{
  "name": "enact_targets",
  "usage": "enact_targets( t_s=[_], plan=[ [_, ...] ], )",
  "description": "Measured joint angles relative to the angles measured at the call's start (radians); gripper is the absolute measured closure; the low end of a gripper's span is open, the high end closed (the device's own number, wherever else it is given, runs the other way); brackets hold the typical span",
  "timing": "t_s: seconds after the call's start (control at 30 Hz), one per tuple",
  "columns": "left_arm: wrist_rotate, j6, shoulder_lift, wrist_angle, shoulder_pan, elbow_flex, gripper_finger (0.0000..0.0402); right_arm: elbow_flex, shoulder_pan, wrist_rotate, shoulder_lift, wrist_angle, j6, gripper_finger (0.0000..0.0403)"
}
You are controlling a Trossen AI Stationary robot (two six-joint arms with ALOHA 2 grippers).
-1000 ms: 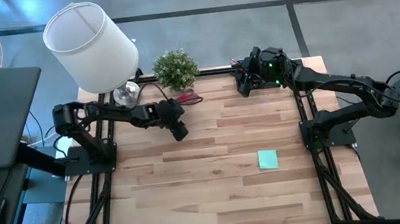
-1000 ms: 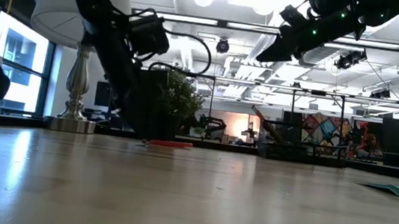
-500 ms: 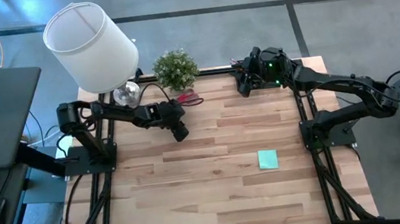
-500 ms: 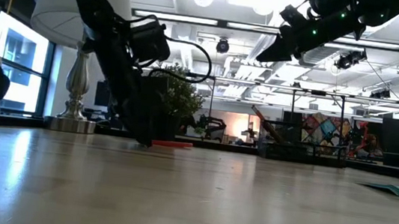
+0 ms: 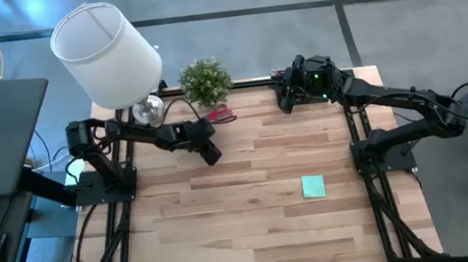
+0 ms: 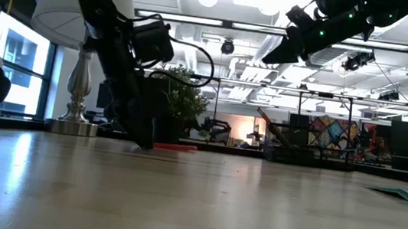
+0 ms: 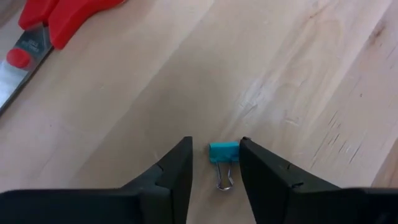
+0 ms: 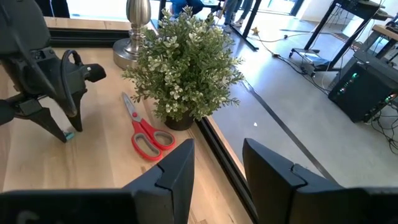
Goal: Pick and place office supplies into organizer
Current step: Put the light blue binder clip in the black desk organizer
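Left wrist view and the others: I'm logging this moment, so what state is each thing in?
Left gripper: open, fingers astride the clip.
Teal binder clip: on the table, ungrasped.
Red scissors: closed, flat by the potted plant.
Sticky-note pad: flat, untouched.
Right gripper: open, raised.

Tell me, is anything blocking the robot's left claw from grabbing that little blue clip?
Nothing visible is. The left gripper has its open fingers on either side of the teal binder clip, which lies on bare table. The red-handled scissors lie off to one side.
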Motion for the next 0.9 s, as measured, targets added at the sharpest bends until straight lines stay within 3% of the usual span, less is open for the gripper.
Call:
enact_targets(
  t_s=[0.23, 0.67, 0.9],
  plan=[
    [-0.029, -0.075, 0.001, 0.000, -0.023, -0.001, 0.0320, 0.000, 0.000, 0.000, 0.000, 0.000, 0.003, 0.0274],
    [-0.015, -0.065, -0.007, 0.004, -0.029, -0.003, 0.0360, 0.000, 0.000, 0.000, 0.000, 0.000, 0.011, 0.0274],
    [0.094, -0.015, -0.077, 0.034, -0.033, -0.007, 0.0350, 0.000, 0.000, -0.027, 0.000, 0.000, 0.021, 0.0274]
  ],
)
